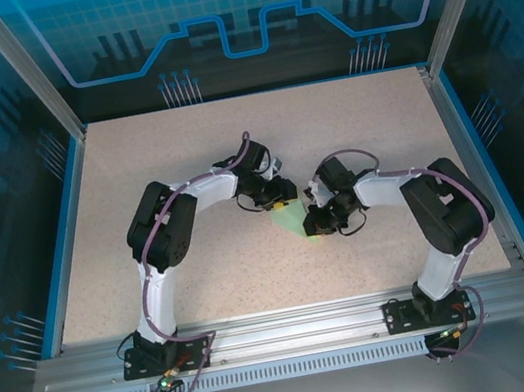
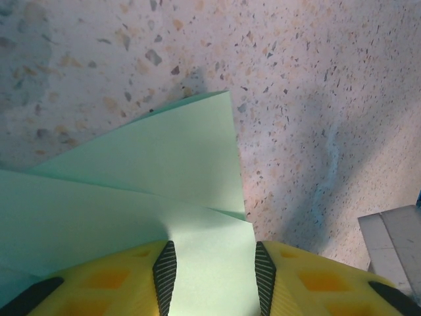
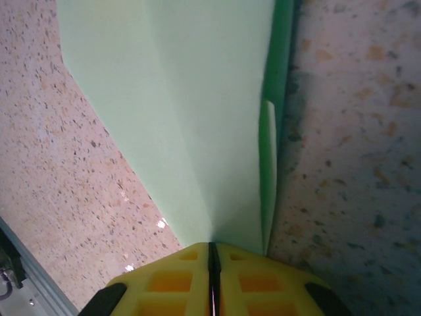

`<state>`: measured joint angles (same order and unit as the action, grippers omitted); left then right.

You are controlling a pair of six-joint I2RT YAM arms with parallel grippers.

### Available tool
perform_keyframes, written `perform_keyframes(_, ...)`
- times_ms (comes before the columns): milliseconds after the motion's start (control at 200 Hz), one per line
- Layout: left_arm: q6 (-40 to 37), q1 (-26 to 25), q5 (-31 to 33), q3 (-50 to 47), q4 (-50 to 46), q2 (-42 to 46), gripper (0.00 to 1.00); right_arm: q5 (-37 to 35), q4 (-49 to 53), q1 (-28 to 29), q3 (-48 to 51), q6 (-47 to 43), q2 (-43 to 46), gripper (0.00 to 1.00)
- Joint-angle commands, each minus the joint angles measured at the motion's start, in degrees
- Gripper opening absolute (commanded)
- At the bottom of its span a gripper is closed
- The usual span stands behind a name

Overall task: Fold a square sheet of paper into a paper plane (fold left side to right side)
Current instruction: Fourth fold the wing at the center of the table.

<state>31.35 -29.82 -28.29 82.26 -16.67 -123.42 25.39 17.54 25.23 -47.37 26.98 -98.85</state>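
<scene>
The square sheet of paper (image 1: 292, 218) lies partly folded in pale mint-green layers at the middle of the table, between my two grippers. My left gripper (image 1: 281, 197) hangs over its far side. In the left wrist view its yellow fingers (image 2: 214, 255) stand apart, with flat paper (image 2: 171, 164) showing in the gap and overlapping flaps beyond. My right gripper (image 1: 314, 225) is at the sheet's near right corner. In the right wrist view that gripper (image 3: 212, 245) is shut, and the paper (image 3: 191, 99) narrows into the seam between its pads, a darker lower layer showing along the right edge.
The speckled tabletop (image 1: 183, 149) spreads out on all sides of the paper. A metal rail (image 1: 286, 329) runs along the near edge by the arm bases, and blue-trimmed walls (image 1: 61, 221) close in the sides. A grey block (image 2: 395, 243) sits at the lower right of the left wrist view.
</scene>
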Motion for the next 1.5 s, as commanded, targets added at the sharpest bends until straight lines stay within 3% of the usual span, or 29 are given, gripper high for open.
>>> perform_keyframes(0,-1.11,1.71,4.74,-1.77,-2.82,-1.87,0.42,-5.11,12.68,0.26,4.21,-1.23,0.69,0.10)
perform_keyframes(285,-0.09,1.11,3.43,-3.51,-0.65,-0.95,0.41,-0.29,10.77,0.27,-2.69,6.20,9.37,0.11)
perform_keyframes(710,0.99,0.78,3.13,-3.15,-0.42,-1.21,0.39,-8.55,-6.48,4.85,-7.29,26.04,0.53,0.10)
perform_keyframes(1091,1.17,0.78,2.69,-2.70,-0.56,-1.59,0.36,-13.46,-10.33,6.21,-5.36,30.38,-2.51,0.10)
perform_keyframes(1496,1.17,0.81,3.40,-2.70,-1.08,-2.04,0.35,-14.27,-4.92,7.21,-4.06,31.89,-5.06,0.10)
